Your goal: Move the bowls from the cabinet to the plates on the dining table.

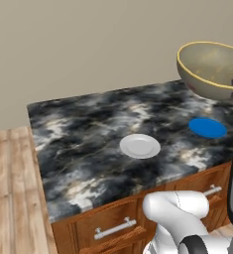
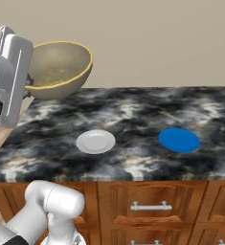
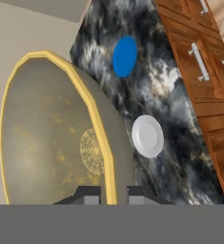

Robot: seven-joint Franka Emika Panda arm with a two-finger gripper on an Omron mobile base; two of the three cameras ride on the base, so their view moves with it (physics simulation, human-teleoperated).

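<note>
We see a bowl [image 3: 61, 128] held in the air above the dining table [image 1: 88, 163], tilted so that its tan inside faces partly sideways. The gripper [image 3: 114, 194] is clenched on the bowl's yellowish rim: in the hand view one dark finger [image 3: 87, 195] lies against the inside of the bowl and the other against its grey-olive outside, with the rim between them. In the left base view we see the bowl [image 1: 209, 69] over the table's far right corner, and in the right base view the bowl [image 2: 59, 69] hangs over the far left corner, clear of the stone top.

The arm's white hand [image 2: 11, 76] stands high at the left edge of the right base view, just beside the bowl, and a white elbow joint [image 1: 176, 208] sits low in front of the table's drawers [image 1: 108, 228].

On the table lie two plates, apart from each other. The white plate [image 1: 140, 146] lies near the table's middle; the blue plate [image 1: 207, 127] lies further along the table, below the bowl in the left base view.

The hand view gives us the fingers and the patterned centre inside the bowl, which the base views do not. The base views give us the bowl's height above the table and the beige wall [image 1: 88, 44] behind it.
</note>
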